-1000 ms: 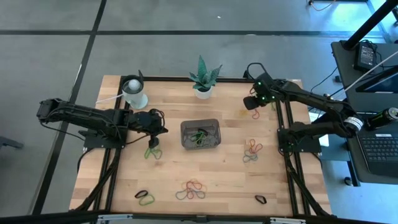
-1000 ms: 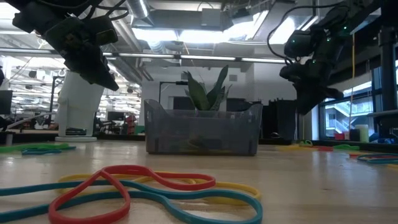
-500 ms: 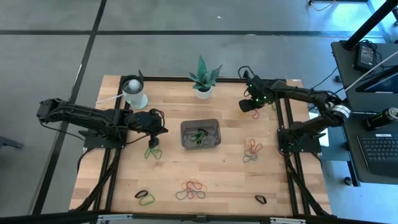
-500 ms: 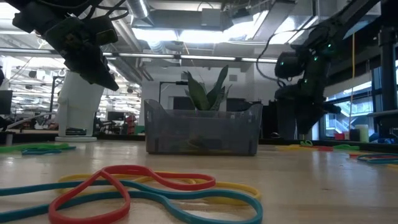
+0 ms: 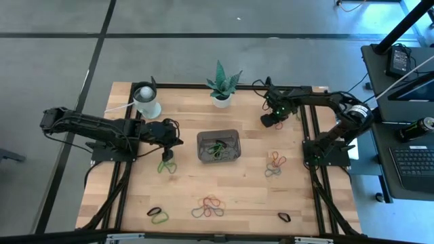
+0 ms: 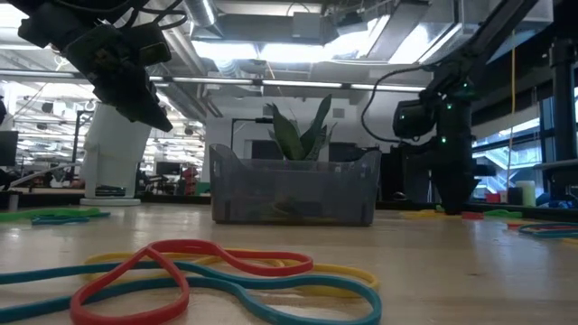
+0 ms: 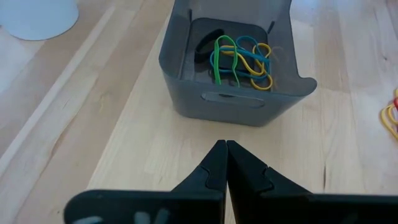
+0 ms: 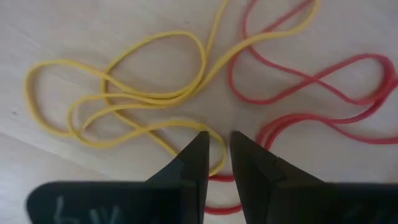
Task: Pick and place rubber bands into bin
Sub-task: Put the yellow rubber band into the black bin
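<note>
- Since a second ago, right gripper (image 5: 270, 122) has turned and moved mostly straight down; it now stands low over the far-right corner, near the plant (image 5: 222, 84).
- Left gripper (image 5: 171, 160) has not moved. It hovers just left of the bin (image 5: 218, 146), fingers (image 7: 214, 168) pressed together and empty, above a green band (image 5: 165, 165).
- Right gripper state: fingers (image 8: 196, 158) set to a narrow gap, nothing gripped. The tips sit directly over a yellow band (image 8: 124, 93), with a red band (image 8: 323, 81) tangled just beside it.
- Bin location: table centre. It already holds several green, blue and yellow bands (image 7: 242, 56).
- Remaining bands lie loose on the table: a cluster (image 5: 274, 164) right of the bin, a heap (image 5: 208, 207) at the near edge, and dark loops at near left (image 5: 157, 215) and near right (image 5: 283, 217).
- Handling, as judged: bands are very light, soft and elastic. They lie flat, so the tips must reach the wood to catch a strand.
- Grip point: take one strand where it crosses the gap between the tips, preferably on a free loop away from the red band.
- Risk: overlapping loops may lift together; a stretched band may snap free or slip from the tips during transfer.
- Current step, as judged: final descent onto the yellow band; closing not yet begun.
</note>
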{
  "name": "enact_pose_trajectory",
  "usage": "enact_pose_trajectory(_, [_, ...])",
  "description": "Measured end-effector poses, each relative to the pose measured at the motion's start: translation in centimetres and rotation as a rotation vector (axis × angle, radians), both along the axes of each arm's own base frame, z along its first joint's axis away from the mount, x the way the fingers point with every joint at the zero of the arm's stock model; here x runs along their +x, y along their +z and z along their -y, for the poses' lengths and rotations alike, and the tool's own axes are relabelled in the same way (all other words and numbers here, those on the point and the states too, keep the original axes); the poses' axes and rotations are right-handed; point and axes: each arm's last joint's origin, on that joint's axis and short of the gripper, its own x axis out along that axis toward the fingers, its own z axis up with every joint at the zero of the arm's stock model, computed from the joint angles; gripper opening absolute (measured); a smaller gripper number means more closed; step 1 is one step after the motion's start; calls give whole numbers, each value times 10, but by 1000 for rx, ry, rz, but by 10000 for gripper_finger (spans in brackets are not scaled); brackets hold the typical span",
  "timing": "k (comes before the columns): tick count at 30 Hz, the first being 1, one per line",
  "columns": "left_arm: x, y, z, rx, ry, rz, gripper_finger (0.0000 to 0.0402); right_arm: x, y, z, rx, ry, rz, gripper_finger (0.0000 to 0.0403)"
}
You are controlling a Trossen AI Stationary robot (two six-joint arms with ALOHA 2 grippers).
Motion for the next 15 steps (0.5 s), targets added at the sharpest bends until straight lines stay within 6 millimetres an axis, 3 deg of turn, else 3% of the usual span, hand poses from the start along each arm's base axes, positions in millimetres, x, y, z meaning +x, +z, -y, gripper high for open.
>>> enact_pose_trajectory(6, [0,0,0,0,0,0,2,5,-7,-5,-22,45,-68,67])
enact_pose_trajectory(12, [0,0,0,1,0,1,2,10,-6,-10,-48,93,-82,9])
enact_pose_trajectory(15, [0,0,0,1,0,1,2,11,-6,-11,-47,93,-83,7])
